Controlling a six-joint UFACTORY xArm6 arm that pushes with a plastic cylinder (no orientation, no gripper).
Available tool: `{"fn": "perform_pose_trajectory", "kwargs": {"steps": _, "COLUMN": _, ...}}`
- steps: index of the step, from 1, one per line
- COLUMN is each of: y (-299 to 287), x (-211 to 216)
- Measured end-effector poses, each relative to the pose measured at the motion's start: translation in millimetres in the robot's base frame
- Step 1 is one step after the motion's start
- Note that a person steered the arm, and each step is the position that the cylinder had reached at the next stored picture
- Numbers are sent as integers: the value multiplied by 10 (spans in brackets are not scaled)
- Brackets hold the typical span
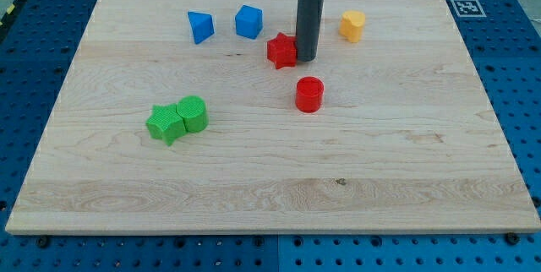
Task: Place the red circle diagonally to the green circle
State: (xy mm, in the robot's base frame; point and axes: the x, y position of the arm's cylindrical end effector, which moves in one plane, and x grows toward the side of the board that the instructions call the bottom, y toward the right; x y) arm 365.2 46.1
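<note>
The red circle (309,95) stands near the board's middle. The green circle (193,113) sits well to its left and slightly lower, touching a green star (165,123) on its left side. My tip (306,59) is above the red circle, apart from it, and presses against the right side of a red star (281,51).
Two blue blocks (200,27) (248,21) lie near the view's top, left of the rod. A yellow block (352,25) lies to the right of the rod. The wooden board (270,187) ends at a blue perforated table.
</note>
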Motion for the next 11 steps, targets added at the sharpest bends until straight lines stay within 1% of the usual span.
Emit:
{"fn": "perform_pose_trajectory", "kwargs": {"steps": 5, "y": 13, "x": 34}}
{"fn": "perform_pose_trajectory", "kwargs": {"steps": 7, "y": 474, "x": 442}}
{"fn": "perform_pose_trajectory", "kwargs": {"steps": 8, "y": 574, "x": 731}}
{"fn": "perform_pose_trajectory", "kwargs": {"steps": 9, "y": 541, "x": 886}}
{"fn": "perform_pose_trajectory", "kwargs": {"steps": 11, "y": 456, "x": 886}}
